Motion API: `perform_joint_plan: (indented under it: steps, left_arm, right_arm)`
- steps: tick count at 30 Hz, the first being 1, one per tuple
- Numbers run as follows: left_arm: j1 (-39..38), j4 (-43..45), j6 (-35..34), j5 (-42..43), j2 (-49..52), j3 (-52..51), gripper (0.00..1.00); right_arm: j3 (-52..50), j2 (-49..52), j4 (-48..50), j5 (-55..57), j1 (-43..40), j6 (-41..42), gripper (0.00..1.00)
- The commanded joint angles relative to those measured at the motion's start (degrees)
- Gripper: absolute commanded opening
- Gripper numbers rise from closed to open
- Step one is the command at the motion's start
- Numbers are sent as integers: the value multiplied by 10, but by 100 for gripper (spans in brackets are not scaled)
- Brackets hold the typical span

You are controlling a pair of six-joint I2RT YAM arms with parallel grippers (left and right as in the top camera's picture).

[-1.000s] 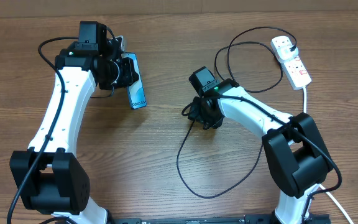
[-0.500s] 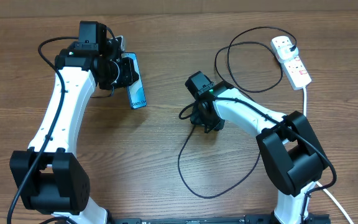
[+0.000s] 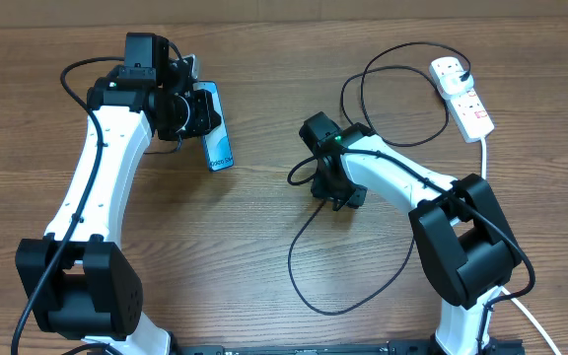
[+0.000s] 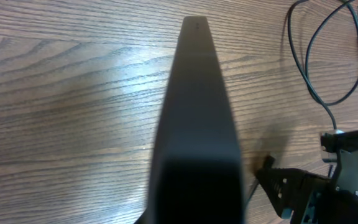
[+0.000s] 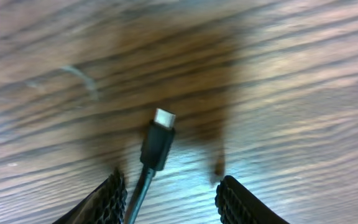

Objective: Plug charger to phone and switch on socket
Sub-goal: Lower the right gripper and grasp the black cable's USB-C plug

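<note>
Close in, the right gripper (image 5: pixel 176 198) has its fingers (image 5: pixel 112 194) spread. The charger (image 5: pixel 156 147) cable runs up between them against one pad, its small connector poking just past the tips over the blurred table (image 5: pixel 291 74). The left wrist view hides its own fingers behind the phone (image 4: pixel 194 118), seen edge-on. Only overhead shows the left gripper (image 3: pixel 201 115) pinching it, blue screen showing. Well beyond the right fingers lies the power strip (image 3: pixel 461 94), the charger's plug at its far end.

The phone (image 3: pixel 218 138) is held up just left of centre, the socket (image 3: pixel 464 96) far right, and the charger (image 5: pixel 156 147) loops between them.
</note>
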Motion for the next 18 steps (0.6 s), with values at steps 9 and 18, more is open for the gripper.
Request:
perform_joint_plan:
  steps: [9,18]
  left_arm:
    - [3,2,-1,17,1,2,4]
    - [3,2,-1,15,1,2,4]
  right_arm:
    - [-1,10,31,-10,-2,26,36]
    - [-2,11,37,-2,-2,28,29]
